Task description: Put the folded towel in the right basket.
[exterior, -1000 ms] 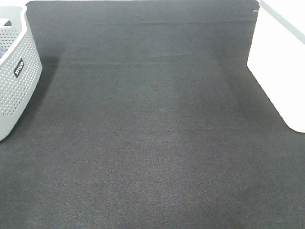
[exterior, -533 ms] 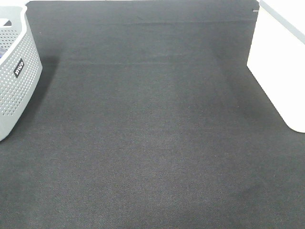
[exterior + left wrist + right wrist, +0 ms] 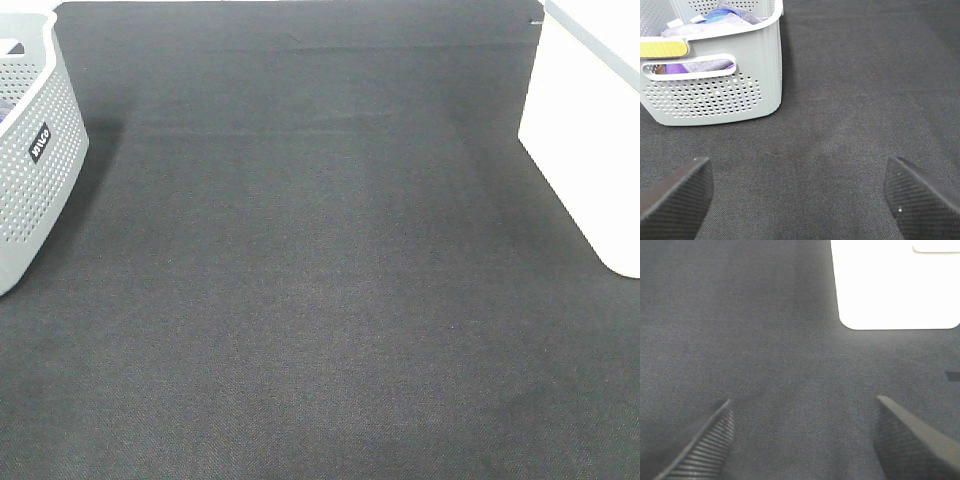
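No folded towel lies on the black mat [image 3: 320, 260]. A white basket [image 3: 590, 150] stands at the right edge; it also shows in the right wrist view [image 3: 895, 285], its inside washed out. My left gripper [image 3: 800, 200] is open and empty over the mat, short of a grey perforated basket [image 3: 715, 95] holding purple and blue cloth [image 3: 722, 12]. My right gripper [image 3: 802, 440] is open and empty over the mat, short of the white basket. Neither gripper shows in the exterior view.
The grey perforated basket [image 3: 30, 160] stands at the left edge of the mat. The mat's far edge meets a white surface at the back.
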Robot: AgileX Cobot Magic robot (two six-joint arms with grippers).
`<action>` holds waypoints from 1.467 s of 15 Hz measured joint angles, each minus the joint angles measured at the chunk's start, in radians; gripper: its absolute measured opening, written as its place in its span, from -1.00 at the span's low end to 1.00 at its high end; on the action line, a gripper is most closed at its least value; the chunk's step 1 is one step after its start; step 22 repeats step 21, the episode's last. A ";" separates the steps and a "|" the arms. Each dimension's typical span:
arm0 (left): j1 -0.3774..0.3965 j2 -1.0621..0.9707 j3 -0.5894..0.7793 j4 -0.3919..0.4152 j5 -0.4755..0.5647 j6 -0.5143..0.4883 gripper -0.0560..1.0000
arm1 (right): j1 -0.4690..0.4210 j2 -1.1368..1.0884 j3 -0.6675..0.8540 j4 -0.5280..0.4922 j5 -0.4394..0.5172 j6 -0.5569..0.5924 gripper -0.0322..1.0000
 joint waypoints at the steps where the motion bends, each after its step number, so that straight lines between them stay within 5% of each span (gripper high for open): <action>1: 0.000 0.000 0.000 0.000 0.000 0.000 0.77 | 0.000 0.000 0.000 0.000 0.000 0.000 0.45; 22: 0.000 0.000 0.000 0.000 0.000 0.000 0.77 | -0.022 -0.057 0.004 0.001 -0.006 0.000 0.45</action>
